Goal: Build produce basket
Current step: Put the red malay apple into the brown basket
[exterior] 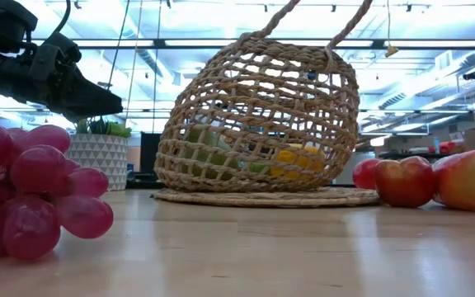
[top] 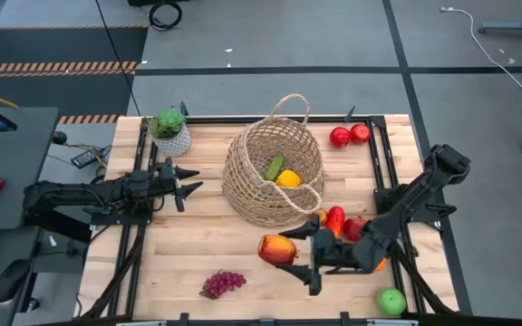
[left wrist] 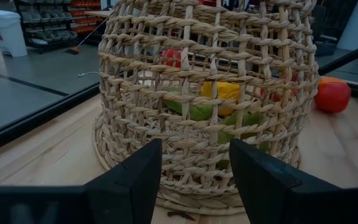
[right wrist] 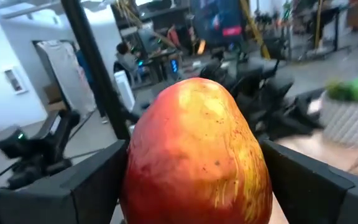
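Observation:
The tan wicker basket (top: 275, 177) stands on its flat base mid-table, with a yellow pepper (top: 288, 178) and a green cucumber (top: 274, 167) inside. My right gripper (top: 297, 254) is just in front of the basket, toward the near edge, shut on a red-and-yellow fruit (top: 277, 249) (right wrist: 194, 155). My left gripper (top: 188, 186) (left wrist: 194, 186) waits open at the basket's left side, facing its wall (left wrist: 204, 106) without touching it. Purple grapes (top: 223, 283) (exterior: 23, 190) lie near the front edge. My right gripper pinches the red-and-yellow fruit between its two fingers, one on each flank (right wrist: 135, 180). The fingers (right wrist: 98, 180) reach in level from the table's right side. The fruit is lifted clear of the table, its rounded end pointing away from the gripper.
Two red apples (top: 349, 136) lie at the far right. More red fruit (top: 335, 220) and an orange (top: 381, 264) lie under the right arm, and a green apple (top: 391, 302) is at the near right. A potted plant (top: 170, 131) stands at the far left.

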You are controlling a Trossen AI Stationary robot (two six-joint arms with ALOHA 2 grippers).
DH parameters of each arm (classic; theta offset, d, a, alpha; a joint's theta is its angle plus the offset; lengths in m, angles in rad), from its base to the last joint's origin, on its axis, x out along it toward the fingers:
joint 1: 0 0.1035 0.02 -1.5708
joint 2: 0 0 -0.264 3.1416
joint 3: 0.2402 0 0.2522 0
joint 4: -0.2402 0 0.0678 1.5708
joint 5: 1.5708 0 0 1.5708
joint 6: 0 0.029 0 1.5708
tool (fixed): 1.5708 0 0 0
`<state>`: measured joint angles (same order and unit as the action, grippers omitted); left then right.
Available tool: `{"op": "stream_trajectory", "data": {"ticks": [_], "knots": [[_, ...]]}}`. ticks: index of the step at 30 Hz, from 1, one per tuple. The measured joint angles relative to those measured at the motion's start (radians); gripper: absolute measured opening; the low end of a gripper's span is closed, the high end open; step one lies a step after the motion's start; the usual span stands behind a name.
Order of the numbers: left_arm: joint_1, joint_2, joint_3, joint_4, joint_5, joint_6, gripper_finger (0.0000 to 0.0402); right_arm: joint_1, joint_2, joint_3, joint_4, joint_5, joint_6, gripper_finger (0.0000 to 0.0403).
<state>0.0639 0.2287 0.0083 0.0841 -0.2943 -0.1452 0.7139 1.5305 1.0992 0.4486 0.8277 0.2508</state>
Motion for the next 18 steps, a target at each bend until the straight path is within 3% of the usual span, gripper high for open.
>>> {"op": "stream_trajectory", "data": {"ticks": [7,14,18], "knots": [[0.000,0.000,0.000,0.000,0.000,0.000,0.0194,-0.052,-0.096,0.000,-0.059,0.087,-0.077,0.0360],[0.000,0.000,0.000,0.000,0.000,0.000,0.0194,-0.166,-0.203,0.000,-0.257,0.083,0.003,0.0360],[0.000,0.000,0.000,0.000,0.000,0.000,0.0194,-0.236,-0.246,0.000,-0.383,0.014,0.093,0.0360]]}}
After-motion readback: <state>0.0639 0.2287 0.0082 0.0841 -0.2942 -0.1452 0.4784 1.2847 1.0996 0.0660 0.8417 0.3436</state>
